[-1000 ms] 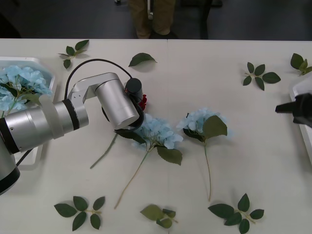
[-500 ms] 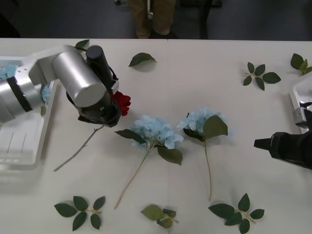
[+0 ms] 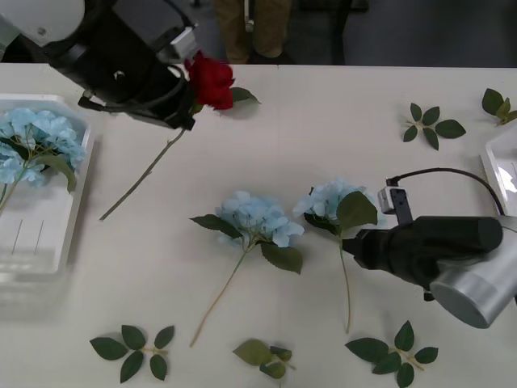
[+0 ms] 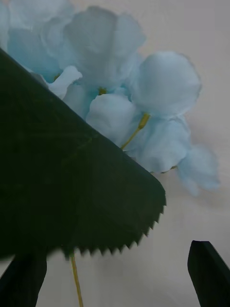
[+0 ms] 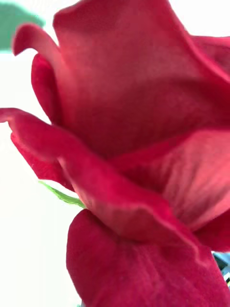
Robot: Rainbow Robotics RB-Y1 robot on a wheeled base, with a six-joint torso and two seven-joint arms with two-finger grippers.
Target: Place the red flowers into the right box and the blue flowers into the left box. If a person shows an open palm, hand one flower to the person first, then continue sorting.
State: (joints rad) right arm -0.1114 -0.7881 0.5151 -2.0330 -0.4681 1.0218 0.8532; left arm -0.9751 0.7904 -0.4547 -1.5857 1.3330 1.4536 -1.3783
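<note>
My left gripper [image 3: 184, 103] is raised over the far left of the table, shut on a red flower [image 3: 212, 80] just below its head. The stem hangs down to the left. Its petals [image 5: 134, 144] sit right before the left wrist camera. Two blue flowers [image 3: 255, 218] [image 3: 336, 204] lie mid-table. My right gripper [image 3: 359, 247] is open beside the right one's stem, with its cluster [image 4: 143, 96] and a big leaf [image 4: 62, 182] just ahead of the fingers [image 4: 207, 268]. Another blue flower [image 3: 36, 141] lies in the left box [image 3: 48, 259]. The right box [image 3: 494, 153] shows a rim. The open palm is out of view.
Loose green leaf sprigs lie scattered: at the near edge [image 3: 133, 349] [image 3: 266, 356] [image 3: 396, 347], and at the far side [image 3: 430, 128] [image 3: 499, 103]. A black cable [image 3: 440, 174] loops over the right arm. A person's legs [image 3: 250, 28] stand beyond the far edge.
My left arm lifted the red flower off the table and swung it up toward the far left. My right arm came in from the right edge to the right blue flower.
</note>
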